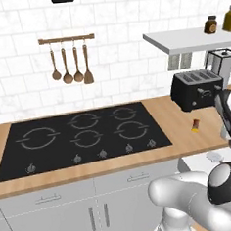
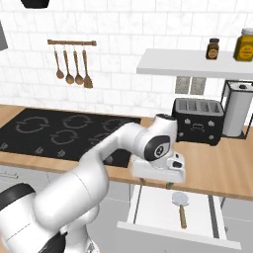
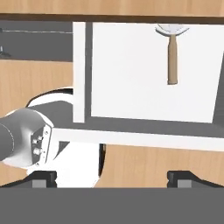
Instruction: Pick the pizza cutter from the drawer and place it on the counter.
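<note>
Below the tabletop [image 2: 217, 170] the drawer [image 2: 148, 210] stands open, the cutter [image 2: 181, 206] lying inside. The released end effector [image 3: 113, 177] hovers above, apart. The left base view alone shows a small yellow-brown cylinder [image 1: 195, 125].

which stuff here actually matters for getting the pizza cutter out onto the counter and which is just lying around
For the job:
- pizza cutter, lying in the drawer
- drawer, pulled open
- counter
- gripper, open, above the drawer

Just lying about:
- toaster
- small yellow-brown cylinder on the counter
- hanging wooden spoons
- jars on the shelf
</note>
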Controlling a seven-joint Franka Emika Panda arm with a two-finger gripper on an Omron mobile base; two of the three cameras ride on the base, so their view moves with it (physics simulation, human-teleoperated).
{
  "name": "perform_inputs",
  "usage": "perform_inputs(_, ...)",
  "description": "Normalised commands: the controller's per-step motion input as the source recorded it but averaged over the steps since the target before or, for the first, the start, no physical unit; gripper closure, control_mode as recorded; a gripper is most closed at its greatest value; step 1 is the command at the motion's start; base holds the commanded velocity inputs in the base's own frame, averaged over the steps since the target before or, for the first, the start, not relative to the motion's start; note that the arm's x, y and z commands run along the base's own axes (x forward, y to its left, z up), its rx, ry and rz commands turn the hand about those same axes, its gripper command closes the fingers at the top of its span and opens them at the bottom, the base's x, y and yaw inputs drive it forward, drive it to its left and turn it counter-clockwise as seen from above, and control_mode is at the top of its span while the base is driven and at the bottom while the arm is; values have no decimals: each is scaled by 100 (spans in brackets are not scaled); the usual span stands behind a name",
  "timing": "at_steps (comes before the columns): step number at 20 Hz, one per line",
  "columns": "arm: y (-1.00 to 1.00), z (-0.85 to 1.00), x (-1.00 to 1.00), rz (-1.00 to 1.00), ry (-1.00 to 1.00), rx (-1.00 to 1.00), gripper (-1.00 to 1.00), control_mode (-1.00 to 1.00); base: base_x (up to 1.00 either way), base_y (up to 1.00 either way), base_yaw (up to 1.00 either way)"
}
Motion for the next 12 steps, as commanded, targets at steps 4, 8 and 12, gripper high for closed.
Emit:
perform_inputs(4,-11,-44,-1,0,0,0,-100,-100,0,0,0)
perform_inputs(8,-8,-29,0,-1,0,0,-100,-100,0,0,0)
perform_inputs(12,-10,-28,0,0,0,0,-100,-100,0,0,0)
